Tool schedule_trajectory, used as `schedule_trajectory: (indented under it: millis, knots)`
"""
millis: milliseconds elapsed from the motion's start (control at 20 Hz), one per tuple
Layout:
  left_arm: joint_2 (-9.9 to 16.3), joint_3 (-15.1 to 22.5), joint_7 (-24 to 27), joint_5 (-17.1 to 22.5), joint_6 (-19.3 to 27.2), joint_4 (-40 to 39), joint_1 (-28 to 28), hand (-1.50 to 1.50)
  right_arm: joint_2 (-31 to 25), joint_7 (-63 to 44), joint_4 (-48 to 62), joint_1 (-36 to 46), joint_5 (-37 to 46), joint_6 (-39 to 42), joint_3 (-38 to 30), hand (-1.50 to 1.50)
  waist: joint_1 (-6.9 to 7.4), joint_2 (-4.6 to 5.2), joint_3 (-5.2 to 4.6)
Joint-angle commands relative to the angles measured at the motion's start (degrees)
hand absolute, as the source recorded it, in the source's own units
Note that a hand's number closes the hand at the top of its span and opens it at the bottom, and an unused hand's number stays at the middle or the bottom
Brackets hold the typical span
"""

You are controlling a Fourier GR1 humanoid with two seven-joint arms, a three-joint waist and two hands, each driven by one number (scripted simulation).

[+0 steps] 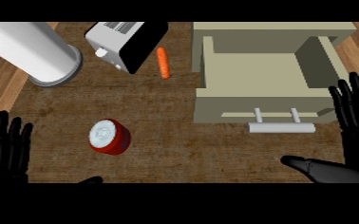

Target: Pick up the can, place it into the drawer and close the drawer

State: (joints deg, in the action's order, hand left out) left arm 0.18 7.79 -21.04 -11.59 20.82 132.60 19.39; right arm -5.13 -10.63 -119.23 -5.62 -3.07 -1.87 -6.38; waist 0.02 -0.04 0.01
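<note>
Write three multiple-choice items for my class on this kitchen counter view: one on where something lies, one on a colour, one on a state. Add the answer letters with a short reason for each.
1. Where does the carrot lie?
A. Inside the drawer
B. Between the toaster and the drawer
C. Beside the left hand

2. What colour is the side of the can?
A. Red
B. Green
C. Blue

3. What state is the drawer in?
A. Pushed shut
B. Pulled open with the can inside
C. Pulled open with nothing seen inside

Answers:
1. B, since the orange carrot rests on the counter in the gap between the two.
2. A, since its side is red under a pale top.
3. C, since its bare floor shows behind the handle, while the can lies on the counter, untouched by the left hand or right hand.
</note>
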Motion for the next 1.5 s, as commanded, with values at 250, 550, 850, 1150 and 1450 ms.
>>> schedule_trajectory:
  millis: [250, 550, 850, 1150, 1450]
  knots:
    - [-0.18, 4.28, 6.45, -0.19, 4.36, -9.5, 1.15, -1.5, -1.69, -2.98, -4.56, -2.24, -3.23, 2.53, -3.39, -1.5, -0.04, -0.04, -0.03]
    - [-0.18, 5.82, 15.14, 4.37, 7.17, -17.22, 4.55, -1.5, 0.6, 3.43, -0.62, -3.1, -1.14, 2.79, -2.63, -1.5, 0.11, -0.03, -0.03]
    - [-0.07, 3.97, 24.73, 7.82, 7.63, -26.4, 4.84, -1.5, 0.72, -0.52, -5.05, -4.13, -1.66, 2.63, -3.08, -1.5, 0.05, -0.05, -0.04]
    - [-0.18, 6.56, 26.27, 9.9, 16.11, -36.6, -3.11, -1.5, 0.09, -0.61, -6.11, -3.76, -2.77, 4.06, -5.14, -1.5, -0.12, 0.01, -0.03]
    - [-0.18, 4.0, 37.07, 18.42, 15.45, -48.71, -6.39, -1.5, 0.5, -2.84, -7.17, -3.98, -1.83, 4.27, -4.56, -1.5, -0.13, 0.02, -0.04]
